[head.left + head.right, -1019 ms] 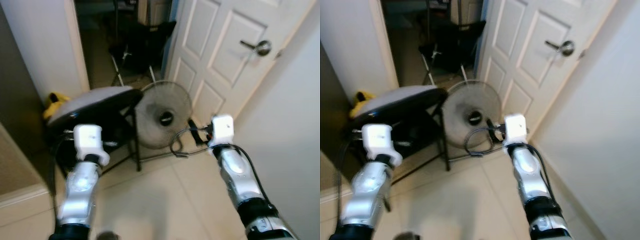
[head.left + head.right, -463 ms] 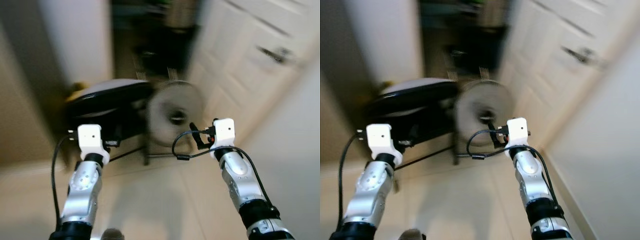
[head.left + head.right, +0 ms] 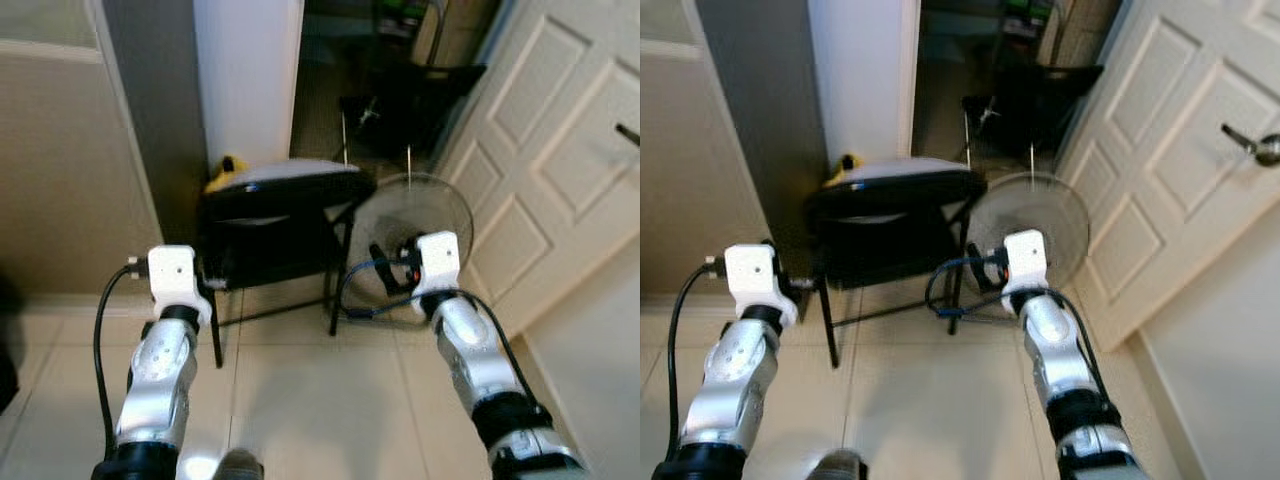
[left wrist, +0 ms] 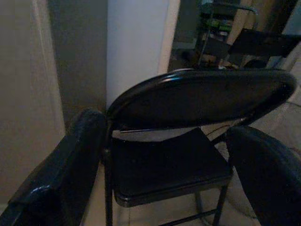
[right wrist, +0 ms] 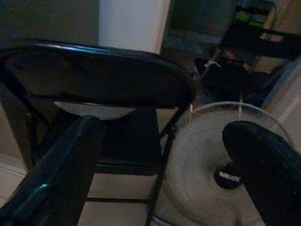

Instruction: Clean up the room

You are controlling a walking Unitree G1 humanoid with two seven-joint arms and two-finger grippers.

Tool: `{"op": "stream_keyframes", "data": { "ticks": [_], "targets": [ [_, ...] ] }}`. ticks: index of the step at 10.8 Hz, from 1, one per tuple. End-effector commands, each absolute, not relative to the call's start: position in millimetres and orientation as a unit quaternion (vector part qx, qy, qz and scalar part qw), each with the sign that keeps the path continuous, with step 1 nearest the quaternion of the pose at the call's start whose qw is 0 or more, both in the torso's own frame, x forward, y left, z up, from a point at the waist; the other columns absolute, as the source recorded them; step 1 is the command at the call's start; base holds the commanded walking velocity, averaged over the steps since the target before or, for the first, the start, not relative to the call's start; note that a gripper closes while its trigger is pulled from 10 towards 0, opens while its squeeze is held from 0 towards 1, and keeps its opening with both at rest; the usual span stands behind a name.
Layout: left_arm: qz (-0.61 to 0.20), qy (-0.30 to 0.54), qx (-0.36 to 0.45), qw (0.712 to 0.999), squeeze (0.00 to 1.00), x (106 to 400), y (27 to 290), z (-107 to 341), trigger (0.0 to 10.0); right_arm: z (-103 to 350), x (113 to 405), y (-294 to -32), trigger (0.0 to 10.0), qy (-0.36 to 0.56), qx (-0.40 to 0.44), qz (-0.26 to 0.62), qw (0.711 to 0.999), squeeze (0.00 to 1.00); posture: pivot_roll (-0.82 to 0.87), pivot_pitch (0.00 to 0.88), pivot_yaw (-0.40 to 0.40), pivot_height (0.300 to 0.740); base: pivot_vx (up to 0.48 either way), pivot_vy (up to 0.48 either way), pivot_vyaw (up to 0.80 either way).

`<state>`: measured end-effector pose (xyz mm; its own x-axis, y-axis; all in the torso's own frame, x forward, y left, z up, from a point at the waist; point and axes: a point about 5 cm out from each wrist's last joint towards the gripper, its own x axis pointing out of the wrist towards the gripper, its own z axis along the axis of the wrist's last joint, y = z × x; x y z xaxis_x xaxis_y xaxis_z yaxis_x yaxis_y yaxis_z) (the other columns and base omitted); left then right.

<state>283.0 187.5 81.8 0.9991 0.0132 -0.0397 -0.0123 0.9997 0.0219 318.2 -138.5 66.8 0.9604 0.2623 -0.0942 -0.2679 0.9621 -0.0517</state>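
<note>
Just ahead of the left gripper [image 4: 164, 174], whose fingers [image 4: 61, 179] stand wide apart and hold nothing, a black folding chair [image 3: 275, 215] stands on the tiled floor [image 3: 330, 400]. Beside it, the right gripper [image 5: 164, 169] is equally spread and empty, with a round fan [image 3: 415, 230] close in front of it. Beyond both lie a dark doorway [image 3: 390, 60] and a white panelled door [image 3: 560, 150].
</note>
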Motion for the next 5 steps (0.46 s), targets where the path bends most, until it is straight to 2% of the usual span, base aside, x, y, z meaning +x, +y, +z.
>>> {"op": "stream_keyframes", "data": {
  "ticks": [1, 4, 5],
  "targets": [
    [-0.008, 0.014, 0.021, 1.0, 0.0, 283.8, 181.3, 83.9, 10.0, 68.3, 321.4, -146.2, 10.0, 0.047, -0.036, 0.12, 0.991, 0.0, 0.16, 0.0, -0.138, 0.74, 0.0, 0.0, 0.0],
    [-0.028, 0.021, -0.003, 0.999, 0.0, 285.8, 175.4, 83.8, 10.0, 66.6, 321.5, -145.7, 10.0, 0.05, -0.031, 0.119, 0.991, 0.0, 0.16, 0.0, -0.14, 0.74, 0.0, 0.0, 0.0],
    [-0.023, 0.034, -0.016, 0.999, 0.0, 285.8, 176.0, 81.0, 10.0, 66.3, 321.0, -146.0, 10.0, 0.05, -0.028, 0.118, 0.991, 0.0, 0.16, 0.0, -0.141, 0.74, -0.285, 0.0, 0.0]
  ]
}}
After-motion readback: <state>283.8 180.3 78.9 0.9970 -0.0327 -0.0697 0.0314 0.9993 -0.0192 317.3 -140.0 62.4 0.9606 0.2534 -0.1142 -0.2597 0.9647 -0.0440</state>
